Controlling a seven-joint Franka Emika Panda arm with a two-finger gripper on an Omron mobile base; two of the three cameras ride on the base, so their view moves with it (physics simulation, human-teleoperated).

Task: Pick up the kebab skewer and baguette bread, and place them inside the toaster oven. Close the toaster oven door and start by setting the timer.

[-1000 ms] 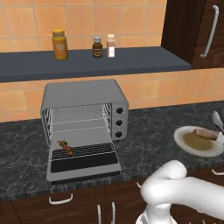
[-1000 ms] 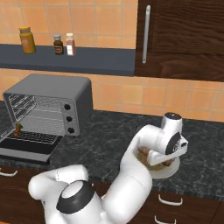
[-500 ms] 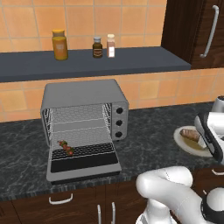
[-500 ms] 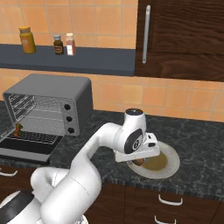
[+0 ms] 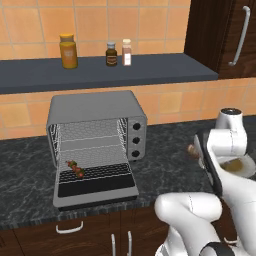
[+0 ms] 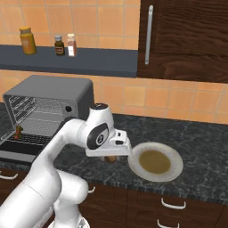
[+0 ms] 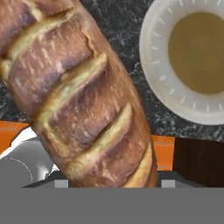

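One second back, the baguette bread point(image 7: 83, 96) lay on the plate point(image 6: 133, 165) well to the right of the toaster oven point(image 5: 95, 107), with the hand coming down over it. Now lifted clear of that plate and carried leftward, to a spot between plate and toaster oven, a little above the counter. Gripper point(image 6: 111, 153) clamped on the loaf at a middling spread, fingers hidden behind the crust in the hand view, so the hold is judged from the loaf hanging under the hand with nothing beneath it. Plate left bare, showing just a brownish centre. Meaning for the task: pick-up of the second item done, transport toward the toaster oven under way, placing inside not yet done, likewise closing and setting the timer. Toaster oven door point(image 5: 95, 187) folded down flat in front, mouth open, way in unobstructed. Kebab skewer point(image 5: 76, 168) already at the toaster oven's mouth, low on the left, either on the front of the bottom rack or on the door's inner edge; cannot tell which. By count: one baguette bread, one kebab skewer, one toaster oven with one door, three black knobs point(image 5: 135, 140) down its right side, one plate, and three small containers point(image 5: 111, 54) on the shelf above the toaster oven.
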